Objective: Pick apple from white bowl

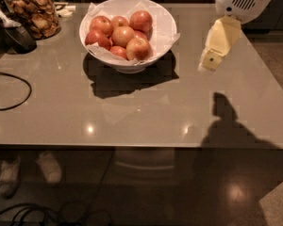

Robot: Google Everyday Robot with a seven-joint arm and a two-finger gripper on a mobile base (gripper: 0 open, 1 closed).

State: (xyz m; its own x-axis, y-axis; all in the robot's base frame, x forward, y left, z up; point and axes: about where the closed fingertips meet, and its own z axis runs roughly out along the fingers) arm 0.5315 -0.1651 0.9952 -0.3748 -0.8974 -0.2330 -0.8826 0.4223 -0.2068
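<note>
Basically, round reddish-pink yellow-patched apple (122,35) in glossy white bowl (163,22) lies left of hovering cream gripper (211,60); whether it is open cannot be told.

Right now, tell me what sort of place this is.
Probably a kitchen or break area: a glossy counter, a white bowl of apples, a glass snack jar. The gripper hangs right of the bowl.

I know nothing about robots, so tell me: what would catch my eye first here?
A white bowl heaped with apples stands at the far middle of the grey table, casting a dark shadow. To its right the robot's pale yellow pincer hangs over the table, well apart from the bowl. A jar of brown snacks sits in the far left corner.
</note>
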